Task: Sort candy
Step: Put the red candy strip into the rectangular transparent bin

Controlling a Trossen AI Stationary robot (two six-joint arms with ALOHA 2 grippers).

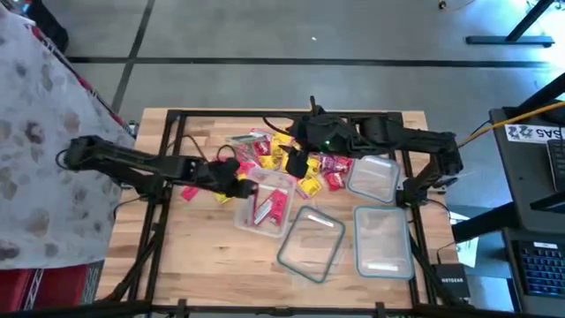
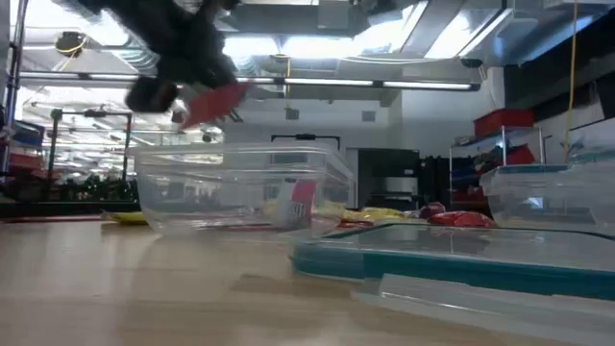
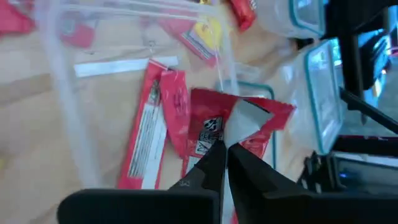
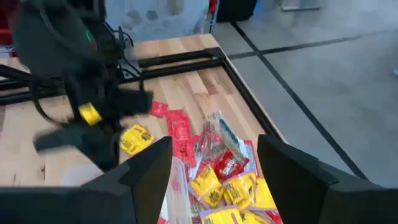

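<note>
The candy lies as a pile of red and yellow wrapped pieces [image 1: 300, 163] at the table's far middle. A clear container [image 1: 265, 201] in front of the pile holds a few red pieces [image 3: 149, 130]. My left gripper [image 3: 225, 146] hangs over this container's left part, shut on a red candy [image 2: 213, 102]. My right gripper [image 4: 214, 168] is open above the pile [image 4: 224, 183], with nothing between its fingers. My left gripper pinches a red candy wrapper between its two fingertips, at the wrapper's near edge [image 3: 217, 134]. The fingers come slanting down from the table's left. The wrapper sticks out past the fingertips, crumpled, lifted clear above the container's rim [image 2: 240, 152].
Two more clear containers and a loose lid lie to the right: the lid flat at the near middle [image 1: 311, 243], one container at the near right [image 1: 384, 238], one beside the pile [image 1: 375, 177]. A loose red piece [image 1: 190, 193] lies left of the container. A black frame [image 1: 177, 119] borders the tabletop.
</note>
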